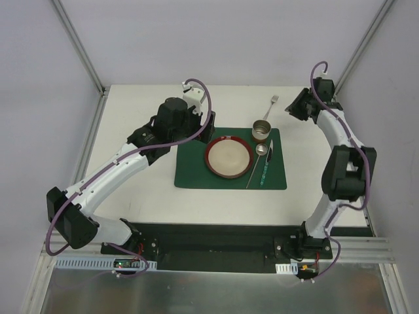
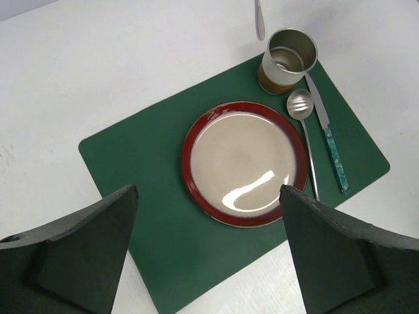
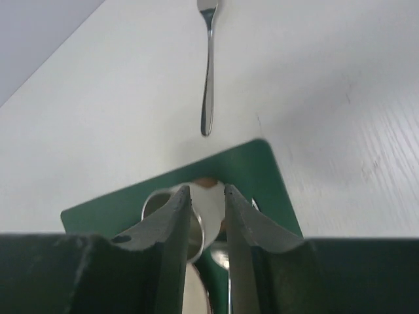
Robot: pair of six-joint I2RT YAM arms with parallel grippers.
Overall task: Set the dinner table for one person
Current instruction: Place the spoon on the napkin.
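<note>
1. The white bench (image 1: pixel 141 196) carries the green placemat (image 1: pixel 193 173) near its middle. Bare surface runs from every mat edge out to the metal rails (image 1: pixel 82 157).
2. The plate (image 1: pixel 229 157) sits mid-mat, and the cup (image 1: pixel 262 130) stands at the mat's far right corner. The spoon (image 1: pixel 256 163) and knife (image 1: pixel 266 167) lie just inside the mat's right edge.
3. The fork (image 1: pixel 270 108) lies off the mat, beyond that far right corner.
4. The left fingers (image 2: pixel 98 242) are spread wide above the mat's left end, holding nothing.
5. The right fingers (image 3: pixel 185 199) are parted only narrowly, gripping nothing, beyond the mat's far right corner.
</note>
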